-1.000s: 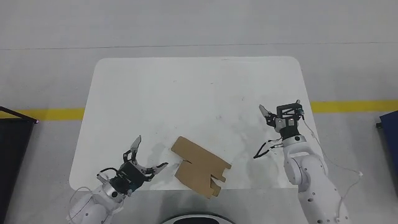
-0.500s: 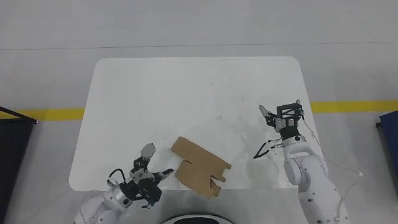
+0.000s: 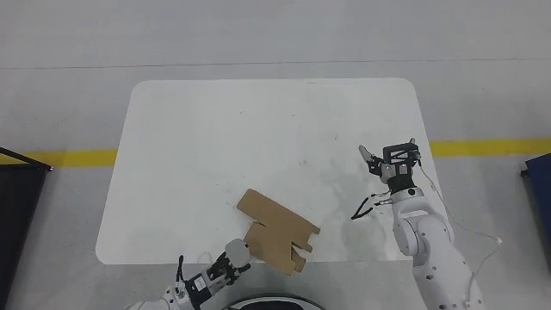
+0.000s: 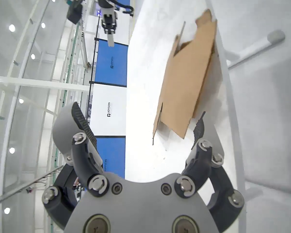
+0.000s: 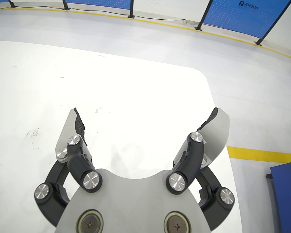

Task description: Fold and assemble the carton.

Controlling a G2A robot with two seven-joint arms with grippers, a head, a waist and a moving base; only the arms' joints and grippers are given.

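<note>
The flat brown carton (image 3: 275, 231) lies unfolded on the white table (image 3: 258, 138), near its front edge, with notched flaps at both ends. My left gripper (image 3: 234, 257) is at the front edge, just off the carton's near left corner. In the left wrist view it (image 4: 139, 124) is open, one finger (image 4: 200, 128) close beside the corner of the carton (image 4: 186, 83) without holding it. My right gripper (image 3: 387, 157) stands open over the table's right side, well away from the carton. In the right wrist view it (image 5: 145, 117) has only bare tabletop (image 5: 135, 78) between its fingers.
A yellow floor line (image 3: 491, 147) shows on both sides of the table. A dark frame (image 3: 17, 162) stands at the far left and a blue object (image 3: 539, 181) at the far right. The far half of the tabletop is bare.
My left gripper has moved to the right along the table's front edge and now sits beside the carton's near corner. The right arm and the carton have not moved.
</note>
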